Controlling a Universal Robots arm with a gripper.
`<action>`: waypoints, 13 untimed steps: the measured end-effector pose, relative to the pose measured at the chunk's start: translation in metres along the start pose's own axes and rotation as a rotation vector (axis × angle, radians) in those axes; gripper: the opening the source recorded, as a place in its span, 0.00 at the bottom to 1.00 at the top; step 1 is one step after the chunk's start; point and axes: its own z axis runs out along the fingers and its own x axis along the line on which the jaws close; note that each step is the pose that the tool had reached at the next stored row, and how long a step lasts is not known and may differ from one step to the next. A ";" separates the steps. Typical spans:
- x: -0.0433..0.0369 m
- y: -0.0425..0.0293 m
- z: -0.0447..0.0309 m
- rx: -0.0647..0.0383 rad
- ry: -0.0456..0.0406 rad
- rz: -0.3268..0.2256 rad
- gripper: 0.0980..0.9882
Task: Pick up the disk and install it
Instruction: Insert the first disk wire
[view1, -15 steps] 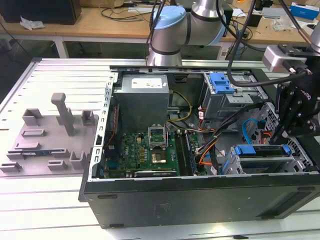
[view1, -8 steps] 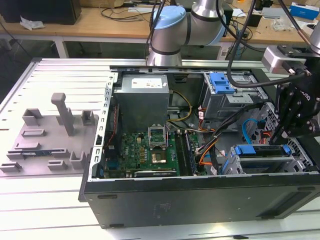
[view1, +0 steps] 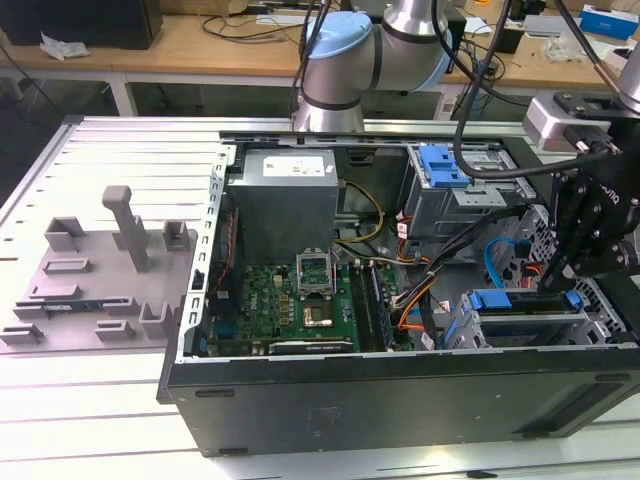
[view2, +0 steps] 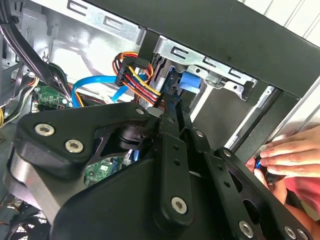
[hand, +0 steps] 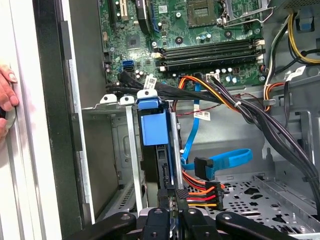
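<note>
The disk stands on edge in the drive bay at the open computer case's front corner, on the exterior view's right. Its blue plastic frame shows end-on in the first wrist view, and as a blue tab in the second wrist view. My gripper reaches down into the case onto the disk's right end. In both wrist views its black fingers lie close together around the disk's thin edge, so the gripper is shut on it.
A hand is out over the table, clear of the case wall beside the bay. Orange, black and blue cables run close to the bay. A grey power supply, the motherboard and an upper bay with a blue latch are inside the case. A grey fixture lies left.
</note>
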 end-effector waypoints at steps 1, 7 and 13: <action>0.0003 -0.0001 0.0001 0.000 0.0002 0.000 0.07; 0.0006 0.0000 0.0024 0.000 0.0001 0.000 0.07; 0.0003 0.0000 0.0053 0.000 0.0003 0.000 0.07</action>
